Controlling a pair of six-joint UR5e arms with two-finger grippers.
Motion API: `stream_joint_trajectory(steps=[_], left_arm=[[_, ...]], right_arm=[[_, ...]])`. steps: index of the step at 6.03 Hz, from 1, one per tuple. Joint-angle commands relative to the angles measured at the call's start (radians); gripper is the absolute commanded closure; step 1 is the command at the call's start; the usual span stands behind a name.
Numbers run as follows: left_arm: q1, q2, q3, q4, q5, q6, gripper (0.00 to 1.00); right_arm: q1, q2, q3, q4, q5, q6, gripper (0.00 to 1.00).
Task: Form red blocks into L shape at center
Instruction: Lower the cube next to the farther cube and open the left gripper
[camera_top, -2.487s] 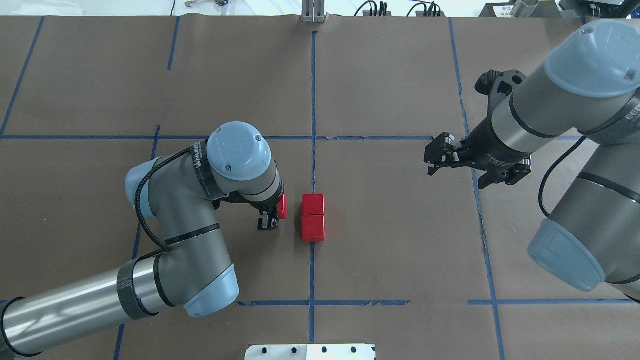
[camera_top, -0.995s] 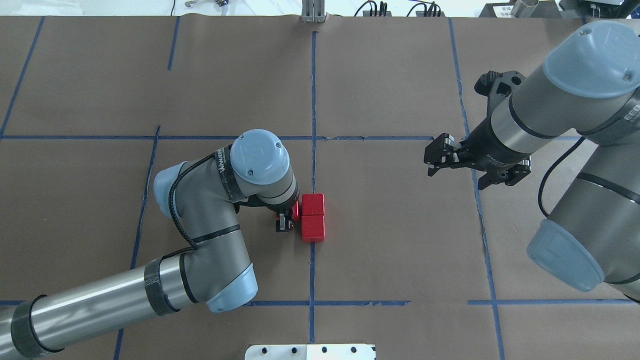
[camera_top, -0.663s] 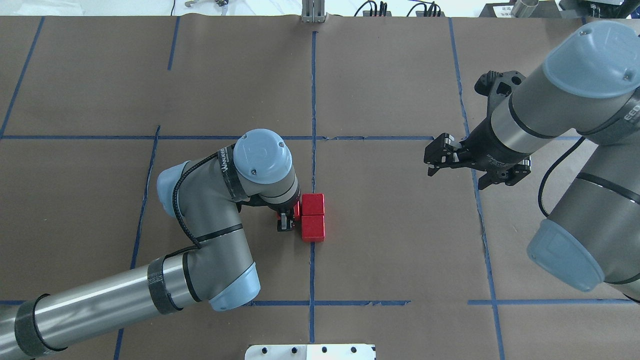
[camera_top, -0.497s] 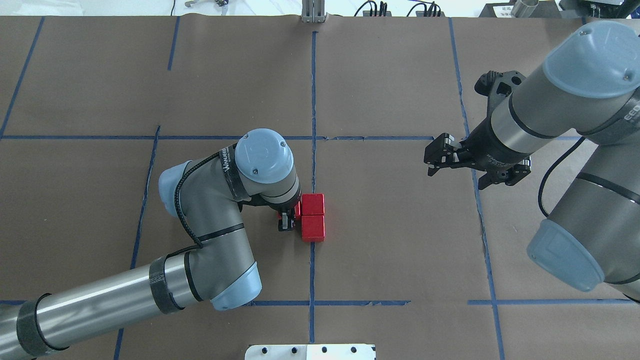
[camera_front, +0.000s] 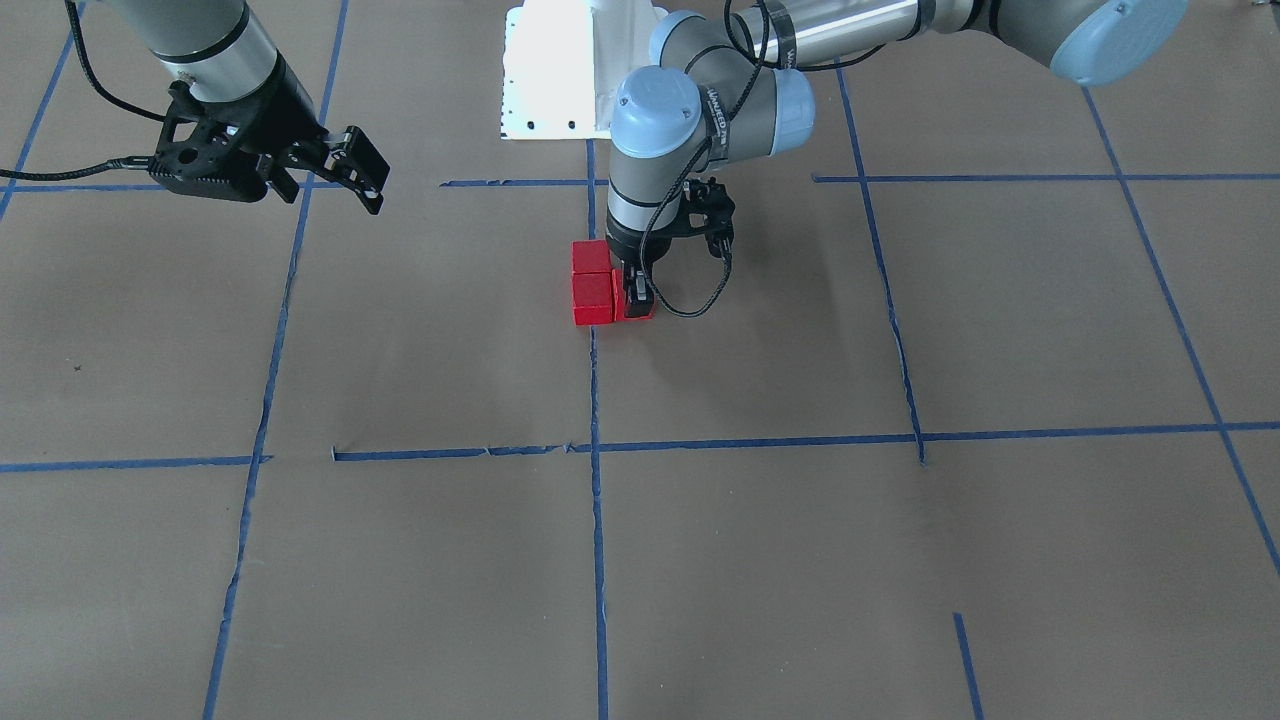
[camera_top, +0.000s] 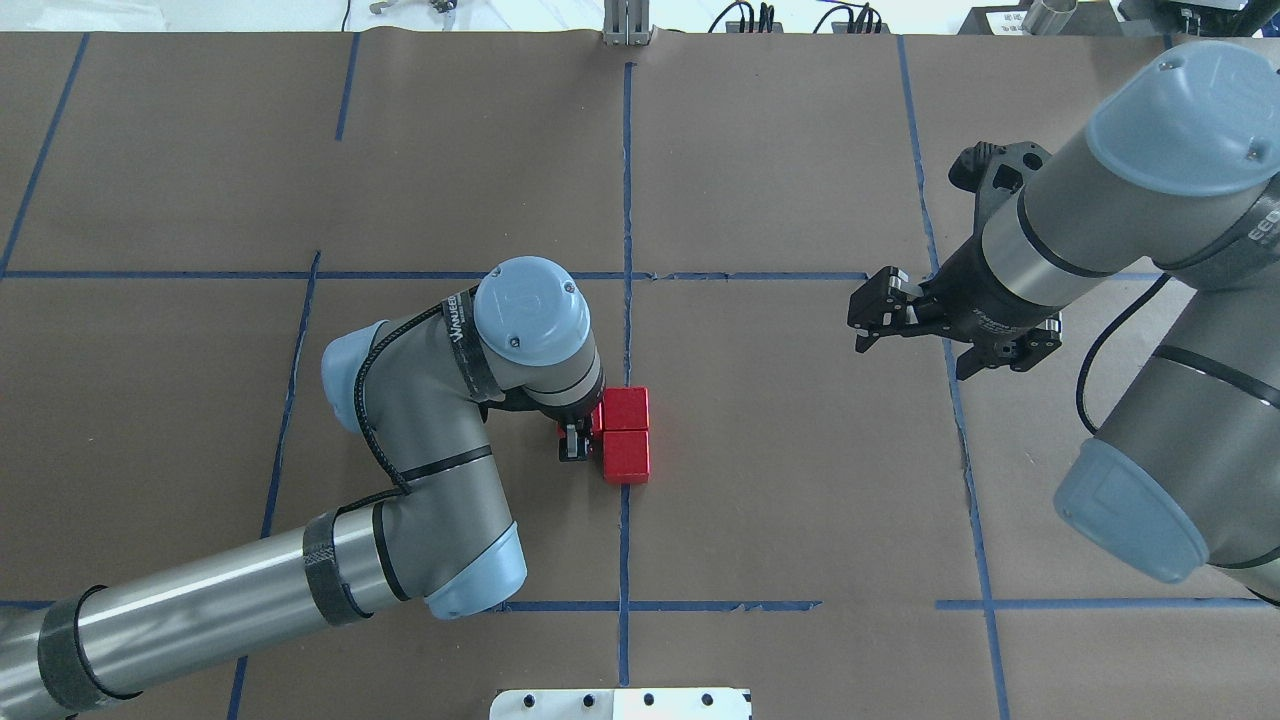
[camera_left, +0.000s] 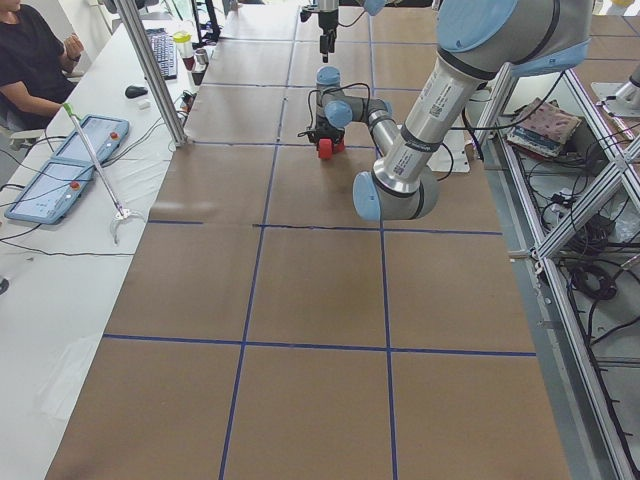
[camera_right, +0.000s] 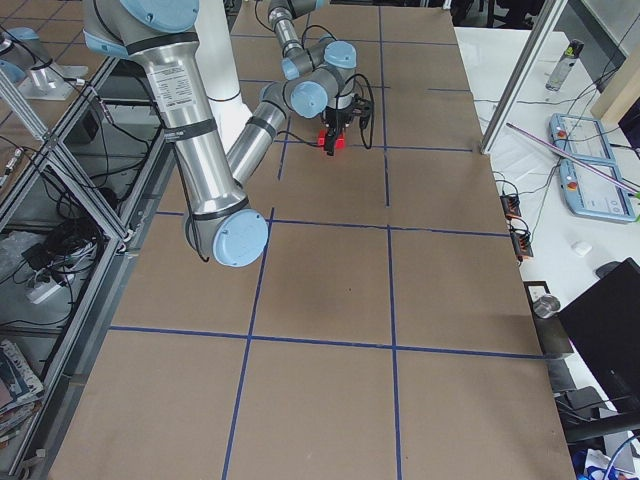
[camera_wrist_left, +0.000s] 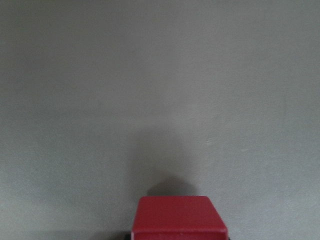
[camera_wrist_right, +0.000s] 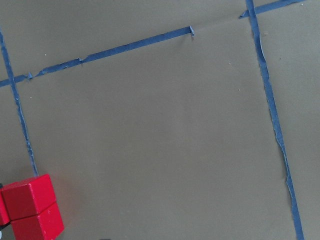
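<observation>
Centrally in the front-facing view, two small, matte, bright red cubes (camera_front: 592, 278) are seen lying edge to edge in a short column on the central blue tape line (camera_front: 596, 400) of the brown paper surface (camera_front: 750, 560). A third red cube (camera_front: 641, 312) is set on the paper beside the column's end farther from the robot, apparently touching it, so that an L is outlined at the middle. This cube is clamped between the fingers of the left gripper (camera_front: 636, 300), which points straight down. The right gripper (camera_front: 379, 190) is held in the air well apart from the cubes, its black fingers spread and nothing between them. From overhead, the column is found on the tape line, and only a sliver of the third red cube is visible past the left wrist, against the column's far cube. In the exterior left view the cubes are shown as a small red patch under the far end of the near arm, and a person in a dark shirt (camera_left: 25, 60) is seated at the side table. In the exterior right view the same patch is seen below the far arm's tool. In the left wrist view one red top face is framed at the bottom edge over bare paper. In the right wrist view the column lies in the lower left corner beside a tape line.
</observation>
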Motion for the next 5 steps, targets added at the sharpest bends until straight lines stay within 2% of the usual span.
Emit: stream_joint_trajectory(steps=[1, 3, 4, 5], left_arm=[[0.0, -0.001, 0.0, -0.001, 0.0, -0.001, 0.94], [0.002, 0.0, 0.002, -0.001, 0.0, -0.001, 0.91], [0.008, 0.0, 0.002, -0.004, 0.002, 0.0, 0.14], [0.008, 0.0, 0.002, -0.021, 0.0, 0.0, 0.0]], right_arm=[[0.0, 0.0, 0.0, 0.0, 0.0, 0.0, 0.0], [0.0, 0.0, 0.0, 0.0, 0.0, 0.0, 0.0], [0.0, 0.0, 0.002, 0.0, 0.0, 0.0, 0.0], [0.0, 0.0, 0.002, 0.0, 0.0, 0.0, 0.0]])
